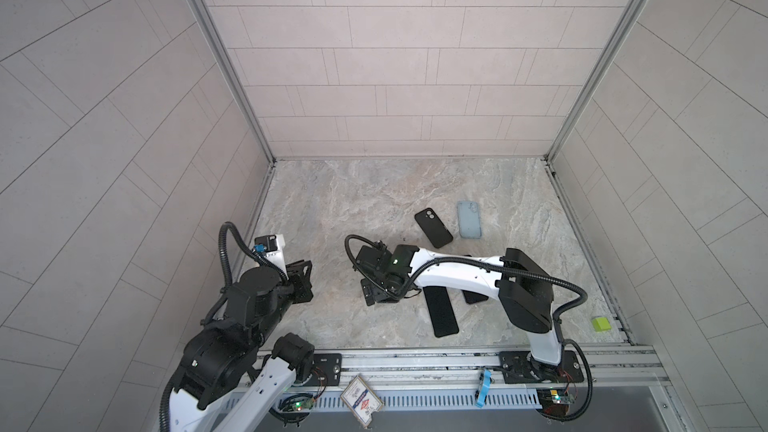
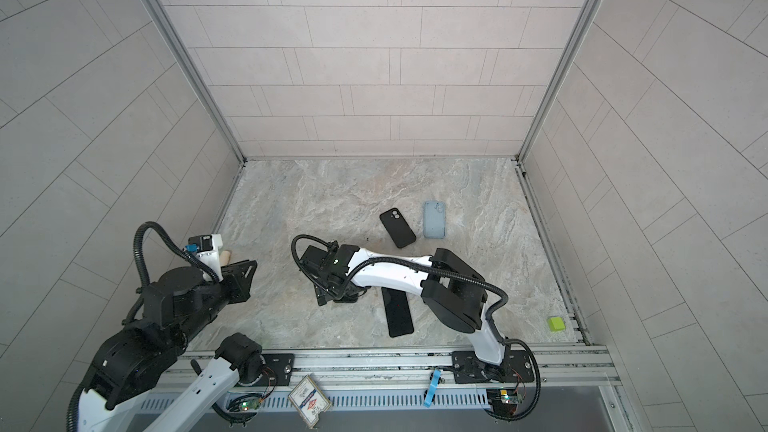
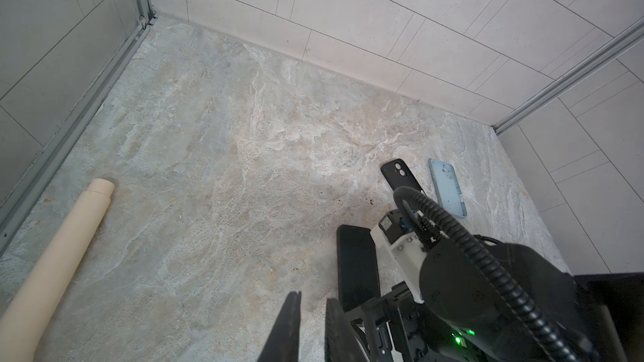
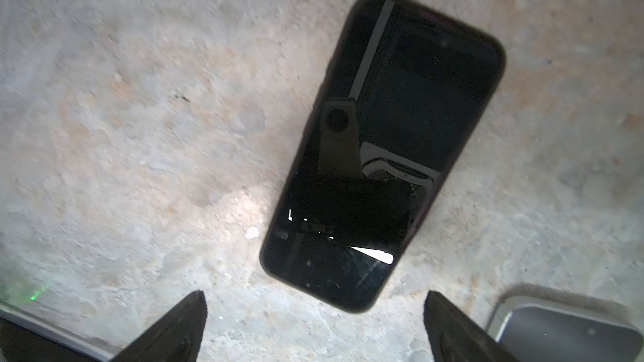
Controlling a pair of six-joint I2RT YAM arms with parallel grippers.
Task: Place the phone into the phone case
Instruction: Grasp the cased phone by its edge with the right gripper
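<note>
**Q.** Reading left to right, what does the figure show?

**A.** A cream tube (image 3: 59, 259) lies by the wall. Next is the left gripper (image 3: 312, 308), its fingers a narrow gap apart and holding nothing. Mid-table is the right gripper (image 4: 314, 302), jaws wide and empty, low over the marble table (image 1: 374, 201). The phone (image 4: 383, 141) lies flat, screen up, just beyond those fingertips. Farther back lie what looks like a black case (image 1: 433, 227) and, near it, a blue case (image 1: 469, 219). A green block (image 1: 601, 323) sits far right.

**Q.** Which step is this, and how is it done well?

**A.** Probably the pick-up — the phone lies well apart from both cases. It is thin and glossy, so the jaws should straddle its short width and close on the long edges, close to the table. In the right wrist view the phone sits skewed to the line between the fingers. Squaring the wrist up first would guard against the phone twisting out. Which case fits it cannot be told.

**Q.** What does each view add?

**A.** Only the right wrist view shows the open jaws and the small gap to the phone — in both top views the gripper is a dark mass whose opening is hard to read. Only the left wrist view shows much of the tube and the blue case's raised rim. A top view shows a second dark slab (image 1: 473, 297) under the right forearm; what it is cannot be told.
</note>
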